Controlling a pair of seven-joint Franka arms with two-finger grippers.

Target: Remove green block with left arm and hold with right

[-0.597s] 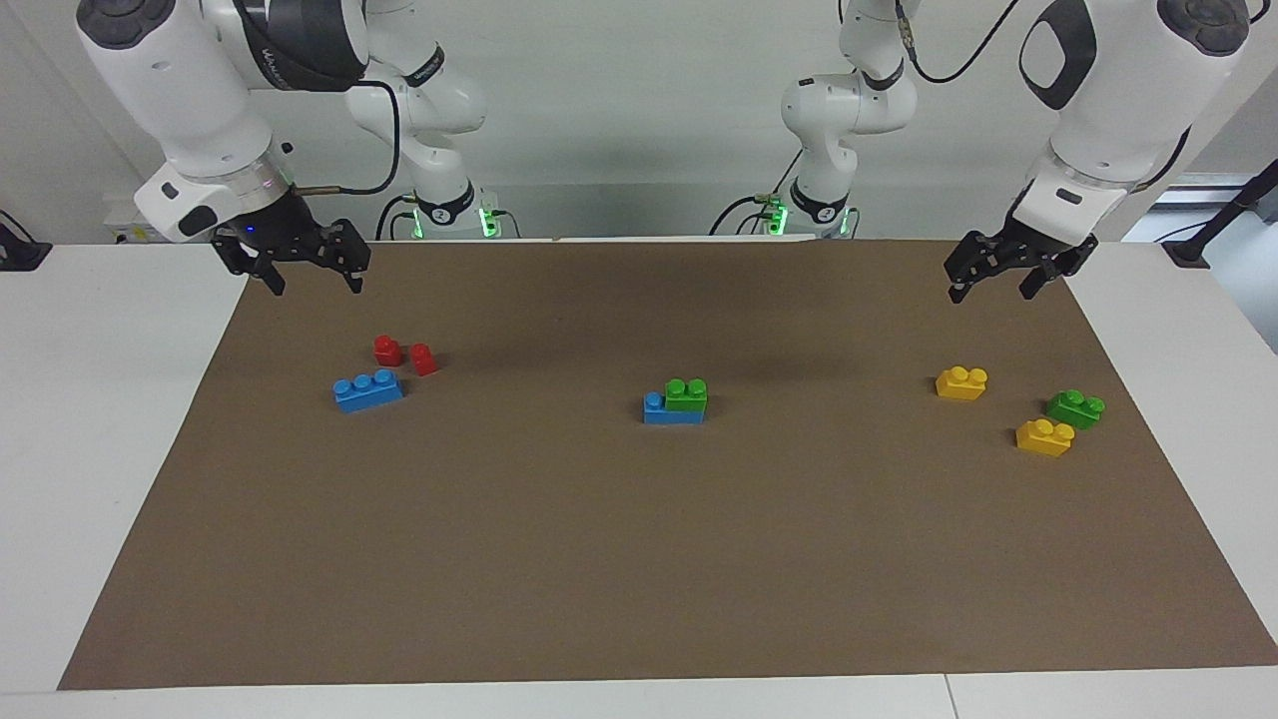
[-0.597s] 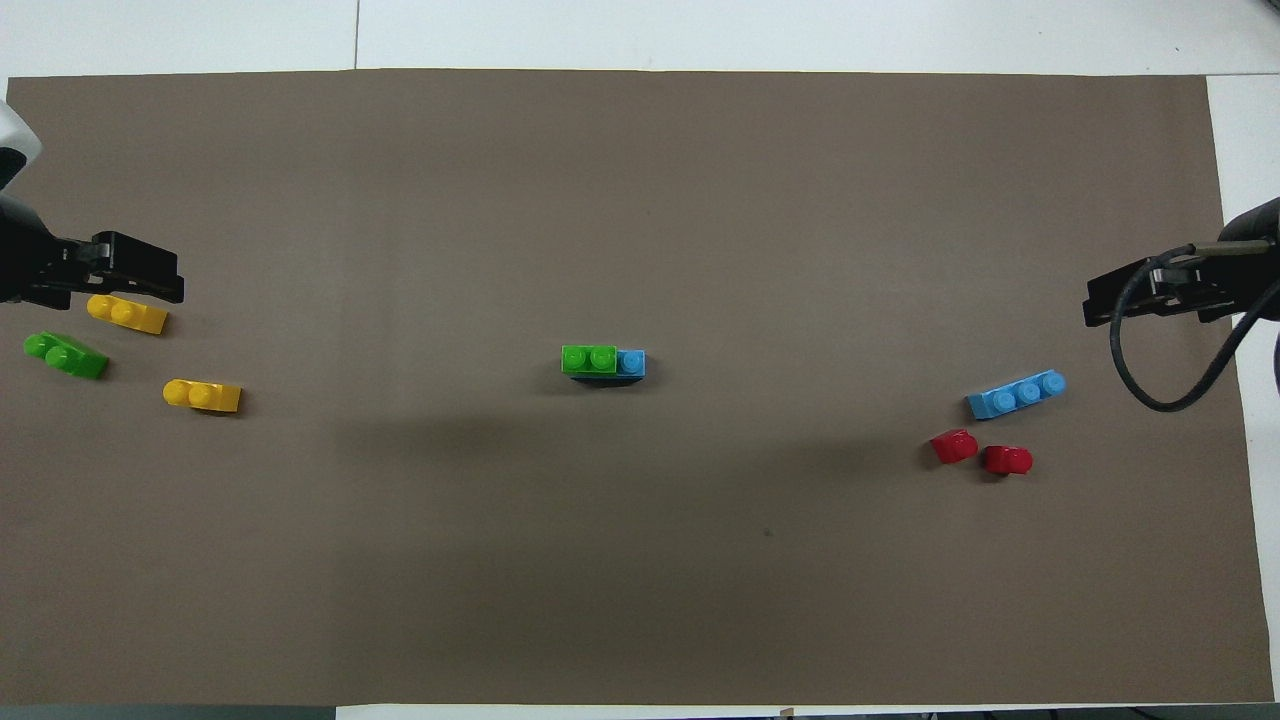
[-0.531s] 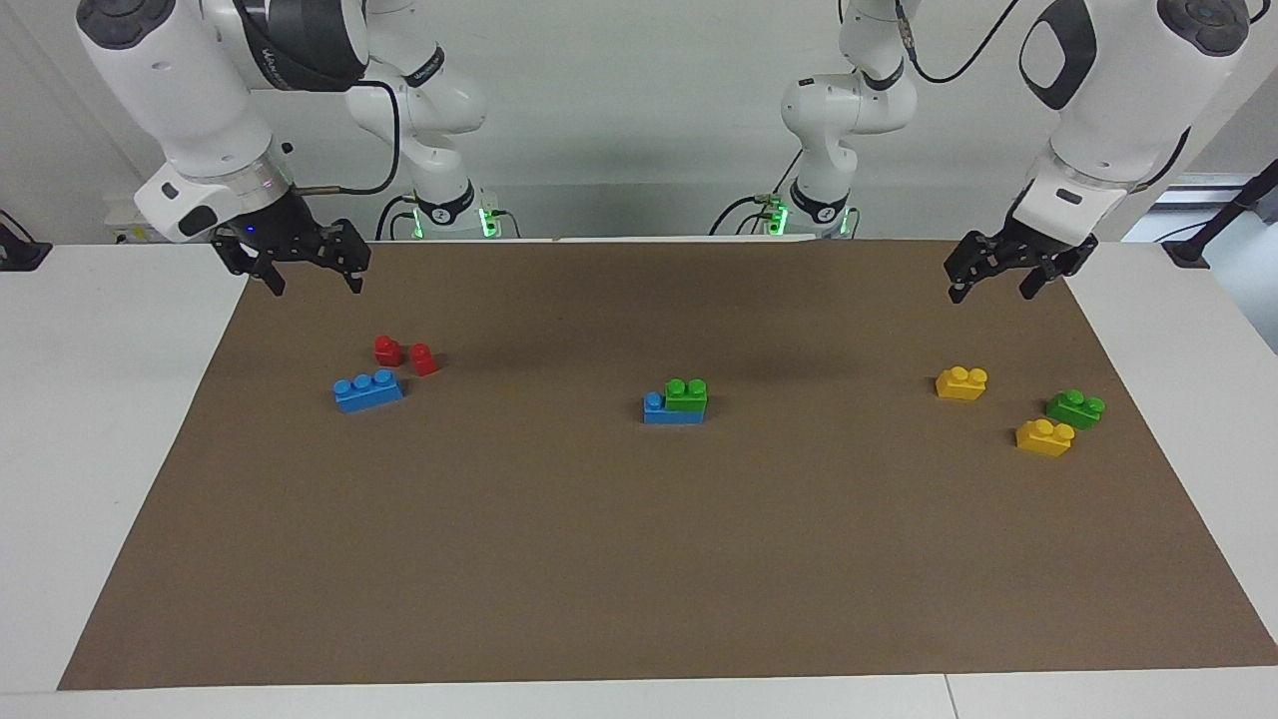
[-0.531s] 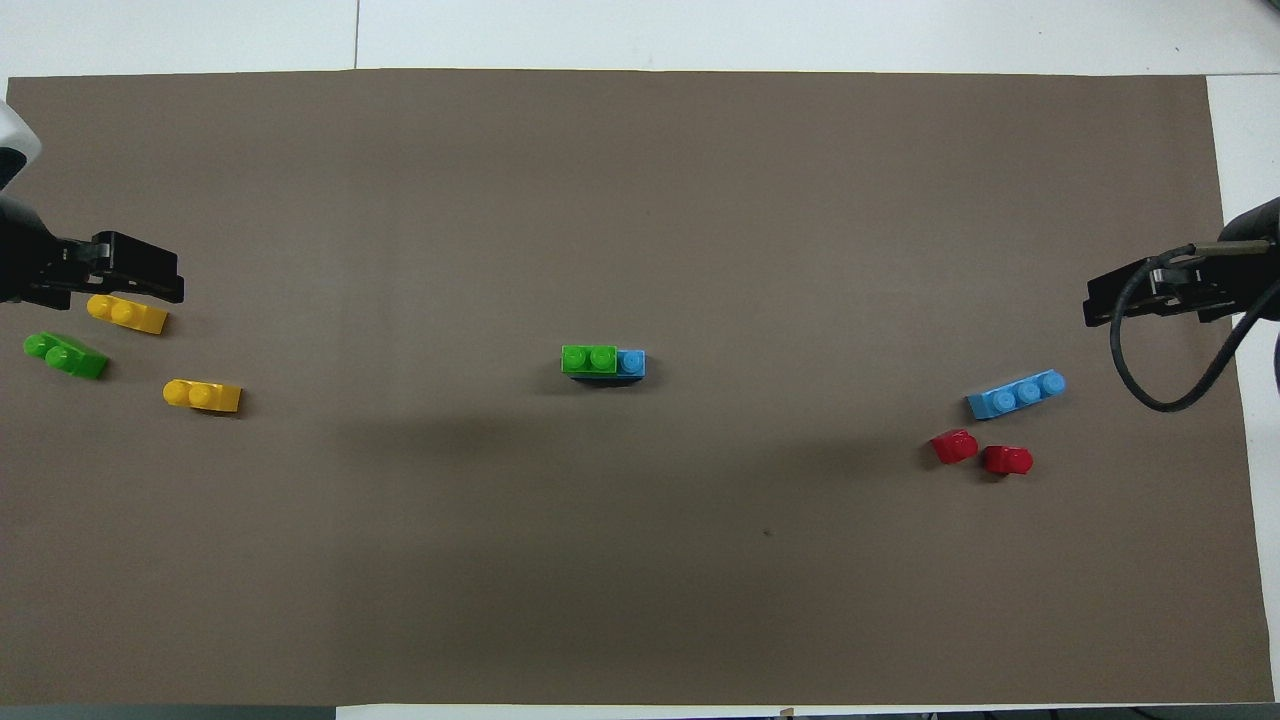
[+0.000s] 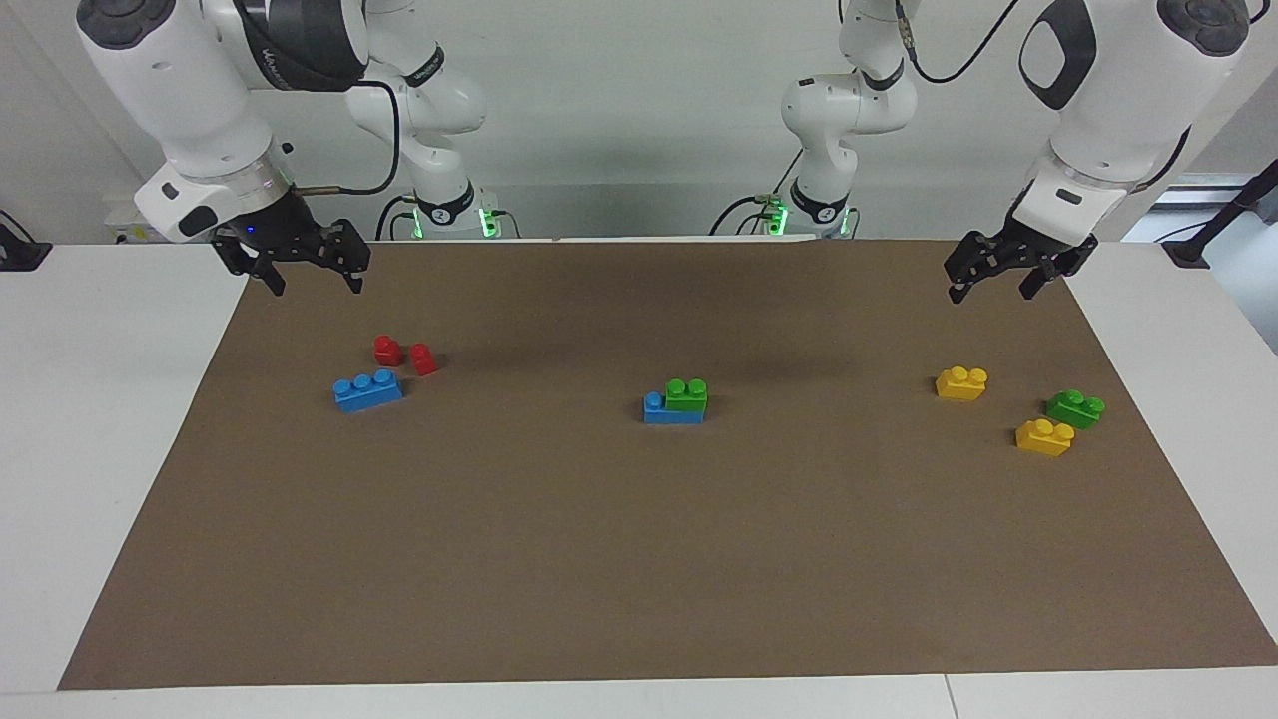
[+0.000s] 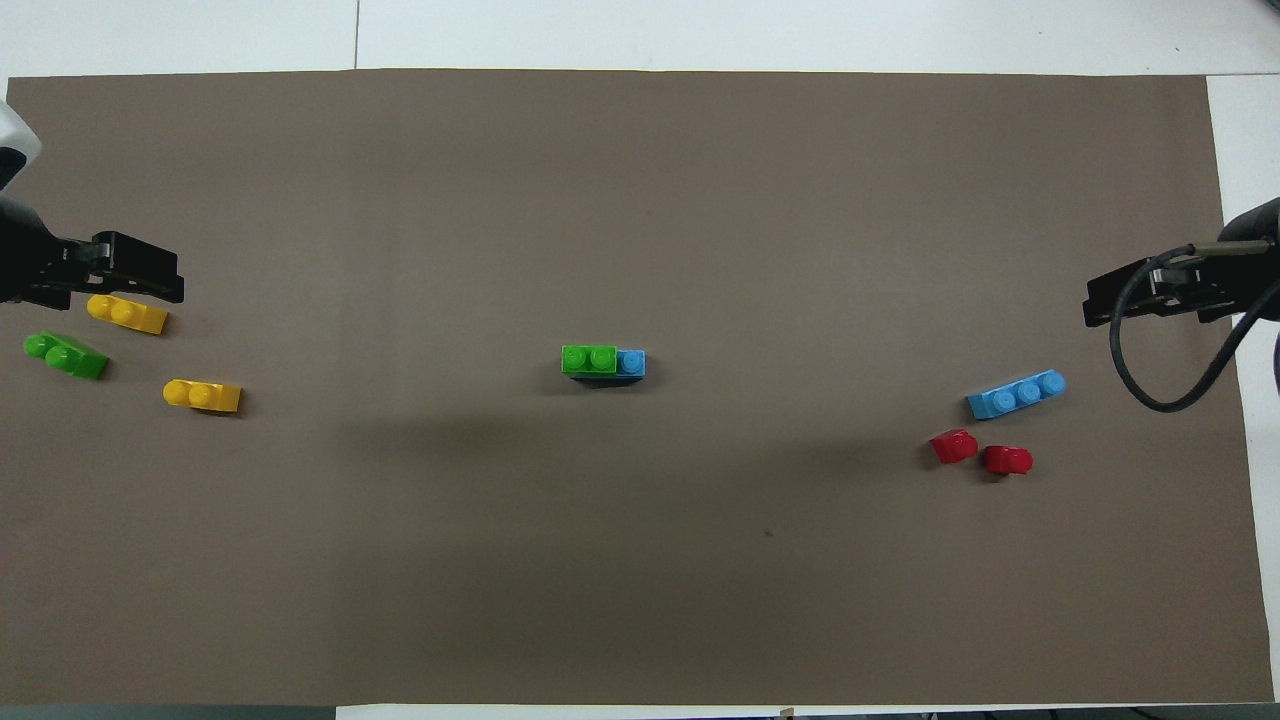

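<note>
A green block with two studs sits stacked on a blue brick at the mat's middle; the stack also shows in the overhead view. A second green block lies loose toward the left arm's end. My left gripper is open and empty, raised over the mat's edge at its own end, over the spot by a yellow brick in the overhead view. My right gripper is open and empty, raised over the mat's edge at its own end.
Two yellow bricks lie beside the loose green block. A blue three-stud brick and two small red blocks lie toward the right arm's end. A brown mat covers the white table.
</note>
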